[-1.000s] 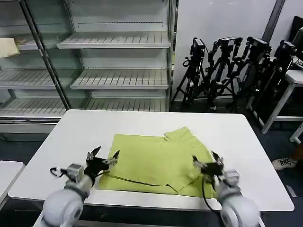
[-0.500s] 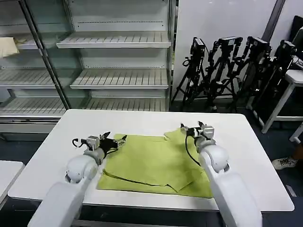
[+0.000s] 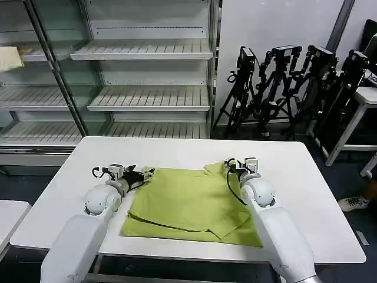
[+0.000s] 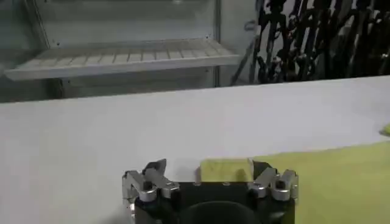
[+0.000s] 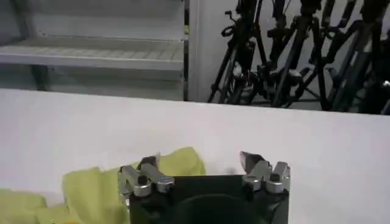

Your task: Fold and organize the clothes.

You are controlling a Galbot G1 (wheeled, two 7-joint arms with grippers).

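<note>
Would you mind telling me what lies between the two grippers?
In the head view, only the T-shirt's far edge spans between the left gripper and right gripper.

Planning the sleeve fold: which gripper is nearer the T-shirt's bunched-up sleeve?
Right. The right gripper sits at the bunched sleeve of the T-shirt; the left gripper is at the opposite far corner.

Compared with a second ago, both arms are now stretched forward across the table (image 3: 318, 194). The left gripper (image 3: 144, 174) is brought from the near left edge of the T-shirt (image 3: 188, 203) to its far left corner, fingers apart. The right gripper (image 3: 231, 166) is carried from the near right part to the far right corner by the raised sleeve, also spread.
</note>
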